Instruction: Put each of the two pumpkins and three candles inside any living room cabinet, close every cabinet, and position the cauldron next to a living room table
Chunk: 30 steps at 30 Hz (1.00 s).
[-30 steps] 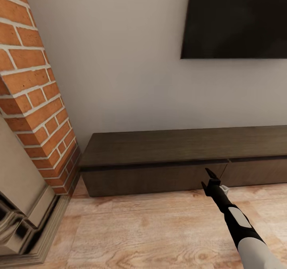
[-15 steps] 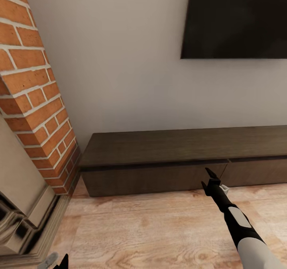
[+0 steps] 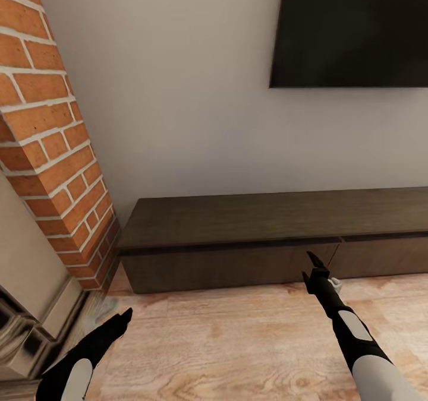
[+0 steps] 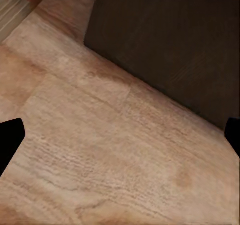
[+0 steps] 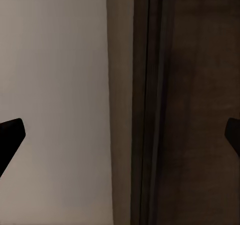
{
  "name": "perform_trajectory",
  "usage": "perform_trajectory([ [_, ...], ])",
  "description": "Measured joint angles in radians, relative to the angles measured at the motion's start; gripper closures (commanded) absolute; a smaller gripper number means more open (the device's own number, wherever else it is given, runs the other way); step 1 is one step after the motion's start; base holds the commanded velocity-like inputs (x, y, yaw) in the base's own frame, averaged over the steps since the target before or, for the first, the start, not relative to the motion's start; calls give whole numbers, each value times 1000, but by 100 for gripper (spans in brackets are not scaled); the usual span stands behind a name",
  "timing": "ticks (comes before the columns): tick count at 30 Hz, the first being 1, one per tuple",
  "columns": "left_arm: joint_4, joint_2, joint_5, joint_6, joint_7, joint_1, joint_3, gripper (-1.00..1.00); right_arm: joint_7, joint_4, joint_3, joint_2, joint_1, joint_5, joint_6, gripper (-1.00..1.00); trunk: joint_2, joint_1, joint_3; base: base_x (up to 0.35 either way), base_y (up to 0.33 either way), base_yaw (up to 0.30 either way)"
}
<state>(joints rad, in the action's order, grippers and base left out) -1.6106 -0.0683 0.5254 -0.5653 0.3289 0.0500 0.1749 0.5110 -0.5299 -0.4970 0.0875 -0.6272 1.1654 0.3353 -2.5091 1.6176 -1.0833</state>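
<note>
The cabinet (image 3: 279, 237), long, low and dark brown, is sitting on the wooden floor (image 3: 238, 341) against the pale wall (image 3: 178, 104), its flat drawer fronts all lying flush and shut. Its left end is standing near a brick column (image 3: 47, 128), with a grey stone surround (image 3: 30, 306) below that. A dark television (image 3: 351, 30) is hanging on the wall above the cabinet's right part.

The right gripper (image 3: 314, 265) is reaching out on its black and white arm and hovering just at the drawer front, close to the seam between two fronts; its fingers (image 5: 11, 135) are showing at the two edges of the right wrist view, spread wide with nothing between them, facing the cabinet's dark wood (image 5: 195, 105).

The left gripper (image 3: 123, 316) is hanging low over the floor near the cabinet's left corner (image 4: 165, 40). Its fingertips (image 4: 10, 137) are likewise sitting far apart at the edges of the left wrist view, holding nothing.
</note>
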Motion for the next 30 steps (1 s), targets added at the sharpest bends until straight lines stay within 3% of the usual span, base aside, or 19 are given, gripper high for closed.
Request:
perform_trajectory([
  [1,0,-7,3,-55,16,48,-6,-100,4,1,0,-1,0,0,-4,-100,0,0,0,0,0,0],
  [4,0,-30,6,-136,43,128,-28,-100,28,2,0,-2,0,0,-8,-100,0,0,0,0,0,0],
  [9,0,-62,29,-233,102,250,-88,-100,127,24,2,-6,0,-2,-24,-100,0,0,0,0,0,0],
  [10,0,-68,71,-252,115,282,-119,-100,193,57,3,-7,0,-3,-43,-100,0,0,0,0,0,0],
  [11,0,-69,86,-258,118,294,-128,-100,219,72,4,-8,0,-3,-52,-100,0,0,0,0,0,0],
  [16,0,-70,193,-284,126,343,-153,-100,315,148,9,-7,-1,-4,-87,-100,0,0,0,0,0,0],
  [17,0,-71,234,-295,127,362,-164,-100,332,175,9,-8,-3,-4,-93,-100,0,0,0,0,0,0],
  [24,0,-71,334,-315,129,402,-181,-100,357,244,12,-9,-9,-10,-104,-100,0,0,0,0,0,0],
  [25,0,-70,361,-316,129,406,-183,-100,361,251,13,-9,-10,-15,-106,-100,0,0,0,0,0,0],
  [30,0,-67,421,-319,128,415,-185,-100,366,260,15,-9,-11,-23,-107,-100,0,0,0,0,0,0],
])
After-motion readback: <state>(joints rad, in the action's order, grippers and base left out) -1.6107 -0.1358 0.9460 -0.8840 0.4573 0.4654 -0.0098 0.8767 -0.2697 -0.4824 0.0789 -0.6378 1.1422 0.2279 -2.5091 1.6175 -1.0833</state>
